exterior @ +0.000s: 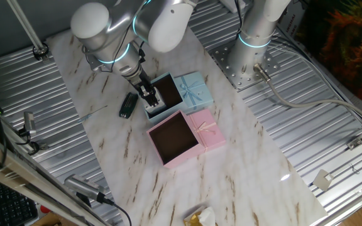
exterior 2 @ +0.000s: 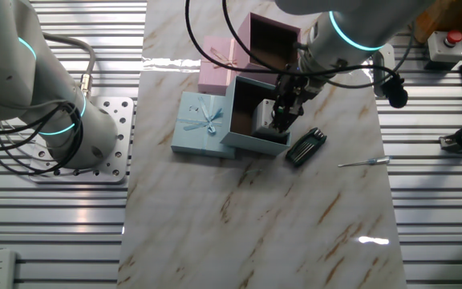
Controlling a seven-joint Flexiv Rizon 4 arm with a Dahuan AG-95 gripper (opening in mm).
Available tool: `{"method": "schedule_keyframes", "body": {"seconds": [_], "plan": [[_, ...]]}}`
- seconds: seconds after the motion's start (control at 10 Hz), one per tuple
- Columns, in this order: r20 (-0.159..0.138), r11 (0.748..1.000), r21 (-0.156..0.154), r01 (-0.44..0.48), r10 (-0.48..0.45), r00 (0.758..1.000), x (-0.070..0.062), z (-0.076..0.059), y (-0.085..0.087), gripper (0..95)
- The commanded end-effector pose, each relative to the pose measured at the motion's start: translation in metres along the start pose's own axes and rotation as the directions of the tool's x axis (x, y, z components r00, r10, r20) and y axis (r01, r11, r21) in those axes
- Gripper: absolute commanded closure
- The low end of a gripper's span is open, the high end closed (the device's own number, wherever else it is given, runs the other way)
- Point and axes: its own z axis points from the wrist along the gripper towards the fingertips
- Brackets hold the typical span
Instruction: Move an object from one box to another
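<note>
The light blue box stands open at mid-table, with its bowed lid leaning against its right side. My gripper reaches down into this box at its left wall. A small white-grey block shows right at the fingertips; its green button is hidden. In the other fixed view the gripper is inside the blue box, with the pale block touching its fingers. I cannot tell how the jaws stand. The pink box stands open and empty just in front, with its lid beside it.
A slim black gadget lies on the marble table left of the blue box. A thin screwdriver-like tool lies further out. The arm's base plate is at the back right. Crumpled yellow wrapping lies at the front edge.
</note>
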Motion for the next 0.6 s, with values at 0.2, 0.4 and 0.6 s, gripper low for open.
{"method": "schedule_keyframes", "body": {"seconds": [0.2,0.4,0.6], "plan": [[0.000,1.000,0.000,0.000,0.000,1.000,-0.0009,0.0012,-0.0005,0.0],[-0.001,1.000,-0.003,0.001,-0.001,1.000,-0.0019,0.0021,-0.0015,0.0],[-0.003,1.000,-0.002,-0.001,0.001,1.000,-0.0036,0.0044,-0.0010,0.0]]}}
